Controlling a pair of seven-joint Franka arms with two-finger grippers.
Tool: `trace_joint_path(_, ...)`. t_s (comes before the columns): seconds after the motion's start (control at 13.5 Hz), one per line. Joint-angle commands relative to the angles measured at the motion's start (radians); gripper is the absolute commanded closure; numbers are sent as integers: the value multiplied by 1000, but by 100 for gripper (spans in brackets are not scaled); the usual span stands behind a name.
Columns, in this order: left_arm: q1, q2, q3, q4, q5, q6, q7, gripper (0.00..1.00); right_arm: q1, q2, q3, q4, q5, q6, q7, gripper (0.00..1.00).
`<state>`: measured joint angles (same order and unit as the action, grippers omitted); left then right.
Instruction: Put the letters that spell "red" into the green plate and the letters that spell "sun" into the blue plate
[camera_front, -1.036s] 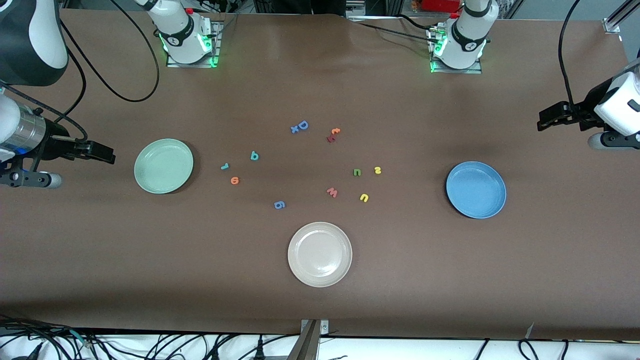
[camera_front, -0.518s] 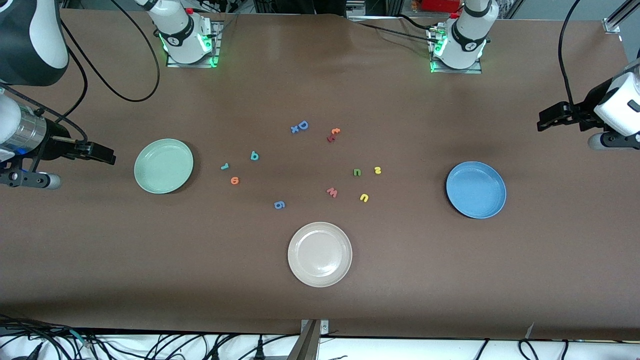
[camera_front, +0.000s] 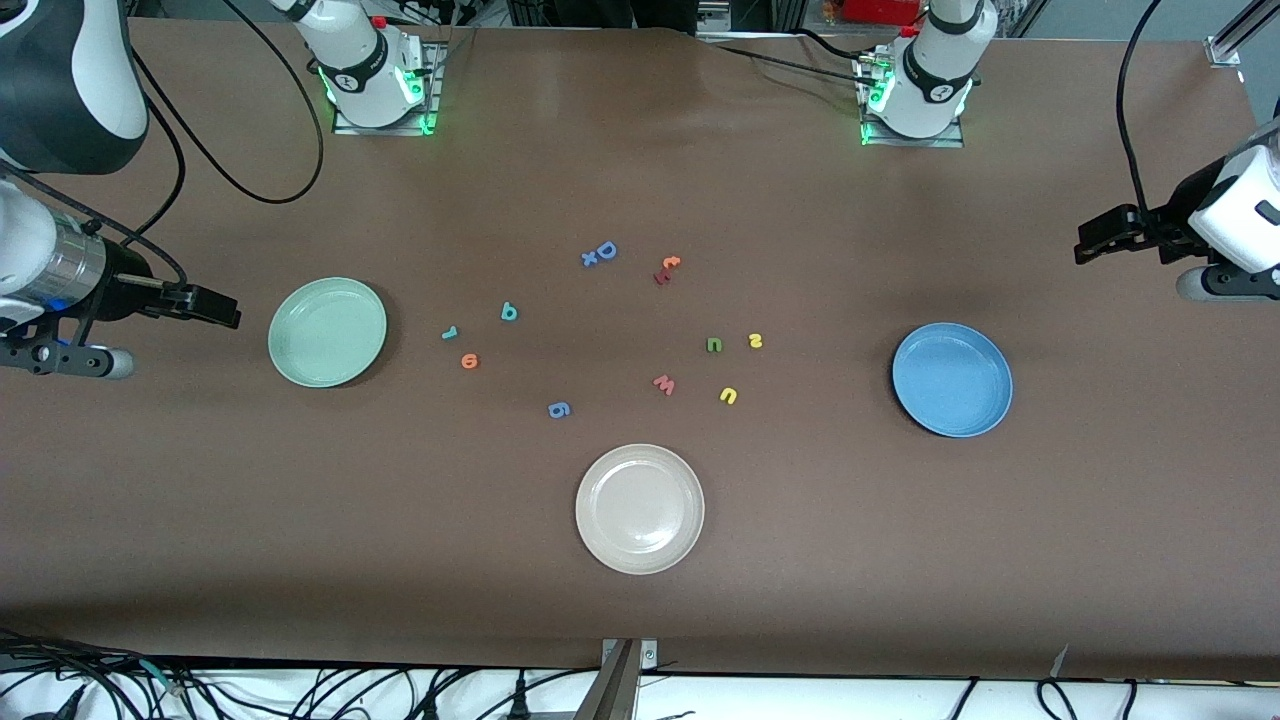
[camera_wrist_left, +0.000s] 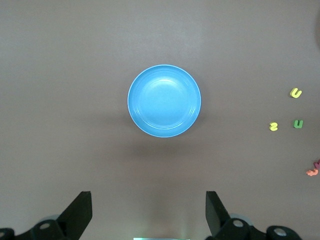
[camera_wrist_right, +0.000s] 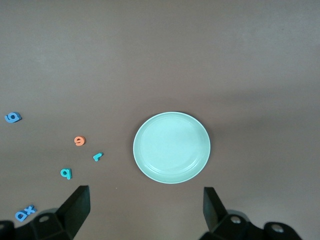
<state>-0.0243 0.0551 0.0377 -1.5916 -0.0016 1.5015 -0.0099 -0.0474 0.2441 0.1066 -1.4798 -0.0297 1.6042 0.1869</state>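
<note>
The green plate (camera_front: 327, 332) (camera_wrist_right: 171, 147) lies toward the right arm's end with nothing in it. Beside it lie the teal r (camera_front: 450, 333) (camera_wrist_right: 98, 156), orange e (camera_front: 469, 361) (camera_wrist_right: 79, 141) and teal b (camera_front: 509, 312) (camera_wrist_right: 66, 173). The blue plate (camera_front: 952, 379) (camera_wrist_left: 164, 100) also holds nothing. Dark green n (camera_front: 714, 344) (camera_wrist_left: 298, 123), yellow s (camera_front: 756, 341) (camera_wrist_left: 273, 126) and yellow u (camera_front: 728, 396) (camera_wrist_left: 296, 93) lie mid-table. My right gripper (camera_front: 222, 312) (camera_wrist_right: 146, 210) hangs open over bare table beside the green plate. My left gripper (camera_front: 1090, 243) (camera_wrist_left: 148, 215) hangs open over bare table near the blue plate.
A beige-white plate (camera_front: 640, 508) sits nearest the front camera. Other letters lie mid-table: a blue g (camera_front: 559, 409), a pinkish w (camera_front: 664, 384), a blue D (camera_front: 605, 250) with a small x (camera_front: 589, 259), and an orange t (camera_front: 671, 262) touching a red letter (camera_front: 661, 277).
My right arm has drifted slightly toward the green plate. The left arm, the plates and the letters have not moved.
</note>
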Motion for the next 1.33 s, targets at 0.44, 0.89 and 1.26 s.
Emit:
trace_joint_path(0.44,4,5,1,10,-3,5,11,0,-6,-14,7,1,-19,-21,3,0)
trace_joint_path(0.89,4,5,-1,10,-3,5,11,0,-6,-14,5,-1,-19,-33,5,0)
trace_joint_path(1.26,4,6,-1,10,-3,5,11,0,-6,-14,2,-8,-21,-35,2,0)
